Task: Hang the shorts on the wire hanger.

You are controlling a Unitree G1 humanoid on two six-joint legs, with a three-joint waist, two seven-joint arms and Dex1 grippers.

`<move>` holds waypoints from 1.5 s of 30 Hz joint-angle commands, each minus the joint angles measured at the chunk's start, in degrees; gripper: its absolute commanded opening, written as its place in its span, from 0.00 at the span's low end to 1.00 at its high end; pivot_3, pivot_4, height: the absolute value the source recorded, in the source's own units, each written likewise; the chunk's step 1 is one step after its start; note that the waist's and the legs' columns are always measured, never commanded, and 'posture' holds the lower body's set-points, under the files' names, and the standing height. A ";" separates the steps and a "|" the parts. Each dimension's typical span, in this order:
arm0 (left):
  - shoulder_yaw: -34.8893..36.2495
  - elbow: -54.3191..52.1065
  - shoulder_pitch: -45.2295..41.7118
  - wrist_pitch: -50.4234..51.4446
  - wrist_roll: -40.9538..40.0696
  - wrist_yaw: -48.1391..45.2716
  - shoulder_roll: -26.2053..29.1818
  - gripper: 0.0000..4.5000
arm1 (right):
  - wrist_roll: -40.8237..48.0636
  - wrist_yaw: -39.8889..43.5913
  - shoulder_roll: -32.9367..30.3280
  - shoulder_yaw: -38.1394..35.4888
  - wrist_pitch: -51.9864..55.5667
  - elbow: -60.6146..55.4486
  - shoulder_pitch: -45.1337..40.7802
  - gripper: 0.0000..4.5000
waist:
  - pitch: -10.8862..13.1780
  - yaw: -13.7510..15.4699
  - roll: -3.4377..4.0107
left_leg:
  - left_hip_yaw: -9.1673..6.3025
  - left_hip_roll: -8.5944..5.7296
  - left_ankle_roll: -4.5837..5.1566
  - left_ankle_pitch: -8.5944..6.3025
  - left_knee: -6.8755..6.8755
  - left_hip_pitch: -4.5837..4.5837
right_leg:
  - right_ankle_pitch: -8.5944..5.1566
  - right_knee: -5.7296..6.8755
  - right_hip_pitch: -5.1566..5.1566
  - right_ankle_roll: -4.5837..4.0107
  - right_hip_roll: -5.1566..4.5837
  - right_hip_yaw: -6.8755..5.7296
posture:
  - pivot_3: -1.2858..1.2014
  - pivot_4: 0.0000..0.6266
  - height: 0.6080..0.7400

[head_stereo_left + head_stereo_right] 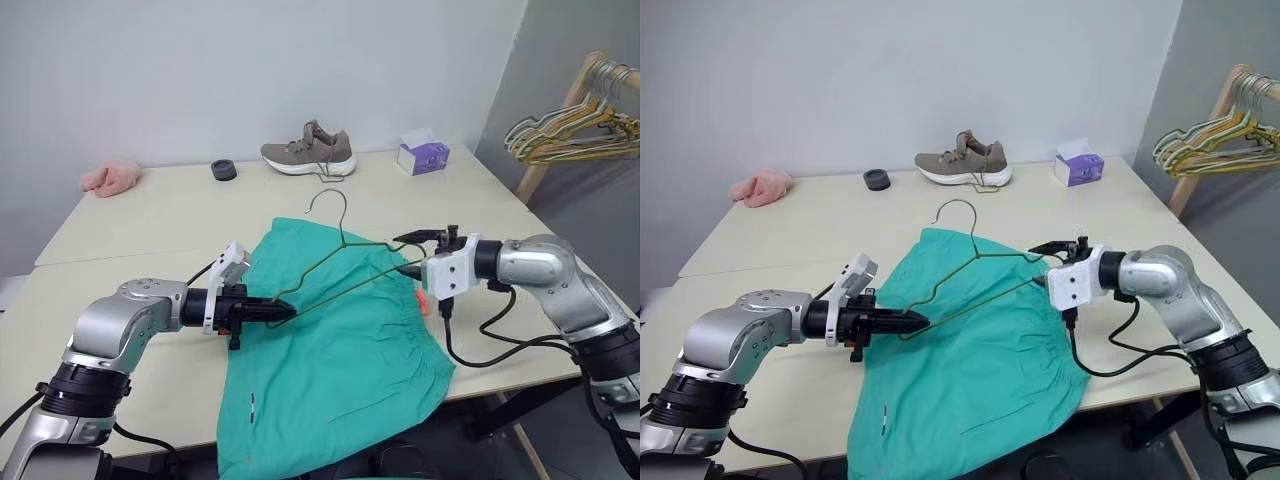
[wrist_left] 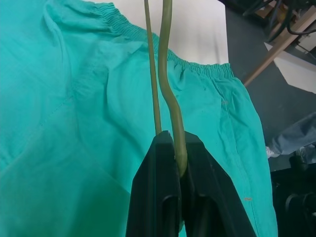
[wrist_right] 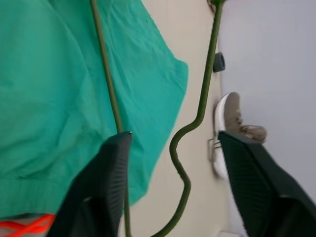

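Shorts point(image 1: 330, 340), teal-green: spread on table point(image 1: 150, 225), lower part draping over near edge. Wire hanger point(image 1: 340, 262): above shorts, one end clamped in left tool point(image 1: 283, 312); right tool point(image 1: 412, 254) wide apart around other end.

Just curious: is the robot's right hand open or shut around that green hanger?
Open: the right hand has its black fingers spread apart, the wire hanger passing untouched between them.

My shorts point(image 1: 330, 340) are teal green with a little orange tag point(image 1: 424, 300). The wire hanger point(image 1: 345, 262) is olive green. My fingers point(image 2: 163, 197) are black. The table point(image 1: 150, 230) is cream. I see a brown shoe point(image 1: 308, 150) with a white sole, a pink fuzzy thing point(image 1: 110, 178) and a purple tissue box point(image 1: 423, 154).
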 commanded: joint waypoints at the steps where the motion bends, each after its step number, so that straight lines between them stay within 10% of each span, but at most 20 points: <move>1: -1.27 -2.32 0.13 -3.93 1.93 -2.59 2.41 0.00 | 9.79 5.66 -2.86 -5.18 18.14 -6.24 0.50 0.95 | 0.00 0.07 0.00 | -0.01 0.00 0.00 0.00 0.00 0.00 | 0.00 0.00 0.00 0.00 0.00 -0.01 | 0.44 0.00 1.00; 15: -3.86 -6.83 0.31 -9.16 4.81 -6.93 5.91 0.00 | 12.02 15.90 -4.46 6.32 40.93 -12.20 -1.16 0.99 | 0.04 0.03 0.05 | -0.02 0.02 0.00 0.00 -0.02 0.00 | -0.16 -0.01 -0.03 0.04 -0.01 -0.06 | 0.44 0.00 1.00; 29: -3.46 -8.08 1.17 -10.29 4.97 -7.46 6.05 0.00 | 10.71 20.22 -4.96 10.52 43.85 -10.85 -1.74 0.01 | 0.05 0.14 0.06 | -0.05 0.03 -0.01 -0.01 -0.03 -0.02 | -0.16 -0.01 -0.05 0.04 -0.01 -0.13 | 0.44 0.00 1.00; 37: -3.79 -5.90 2.32 -12.23 6.57 -7.06 5.81 0.00 | 13.02 20.80 -5.40 8.65 44.42 -12.77 -0.25 0.01 | 0.06 0.15 0.06 | -0.07 0.02 -0.01 -0.01 -0.04 -0.02 | -0.22 -0.02 -0.05 0.14 -0.02 -0.14 | 0.44 0.00 1.00; 45: -1.80 -1.52 1.34 -14.77 7.55 -3.46 3.52 0.50 | 16.72 21.19 -7.62 6.13 47.97 -15.47 2.78 0.00 | 0.06 0.17 0.05 | -0.09 0.02 -0.01 -0.01 -0.03 -0.02 | -0.22 -0.02 -0.05 0.14 -0.03 -0.17 | 0.44 0.00 1.00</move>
